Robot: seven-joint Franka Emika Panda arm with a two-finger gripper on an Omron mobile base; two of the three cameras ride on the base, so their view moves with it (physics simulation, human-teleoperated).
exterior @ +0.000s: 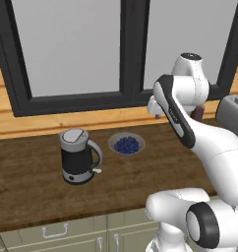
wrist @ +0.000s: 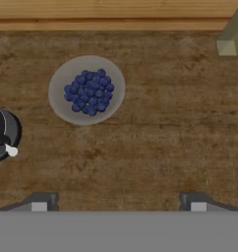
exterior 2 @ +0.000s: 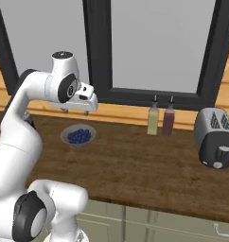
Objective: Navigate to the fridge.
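Gripper (wrist: 118, 204) spread wide, empty, above counter (wrist: 155, 147); blueberry bowl (wrist: 86, 90) ahead.

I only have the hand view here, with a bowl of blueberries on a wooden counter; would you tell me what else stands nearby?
Observer: A kettle stands upright beside the bowl, apart from it.
Operator: Thanks. What is the pale corner at my top right?
Observer: A bottle; a darker bottle stands next to it by the window.
Operator: Anything further along?
Observer: A toaster sits at the far end of the counter.
Operator: Is the fridge in sight?
Observer: I cannot see it; the base faces the counter. The gripper hangs open above the wood.
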